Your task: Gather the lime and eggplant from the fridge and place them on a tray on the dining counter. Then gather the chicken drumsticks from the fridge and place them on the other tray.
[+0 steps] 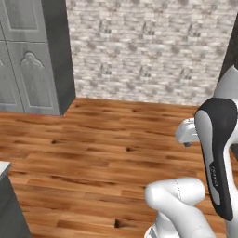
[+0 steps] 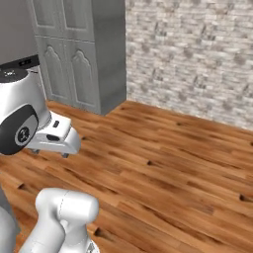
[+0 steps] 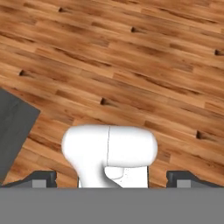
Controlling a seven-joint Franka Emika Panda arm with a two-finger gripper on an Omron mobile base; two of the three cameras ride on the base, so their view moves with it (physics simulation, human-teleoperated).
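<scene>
No lime, eggplant, drumstick, tray or fridge can be placed from here, so we judge we are in transit between stations. Our gripper [image 3: 112, 178] hangs empty over the wooden floor [image 1: 107, 148], its fingertips [image 3: 43, 178] spread wide. A grey cabinet [image 2: 81, 54] stands against the brick wall [image 1: 148, 46]. Next we need the base to drive until the fridge faces us.

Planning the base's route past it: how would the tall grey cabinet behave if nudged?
Probably immovable: the cabinet stands tall and broad, flat on the wooden floor. Likely rigid, its panelled doors looking shut. Tipping seems unlikely, since it meets the brick wall.
</scene>
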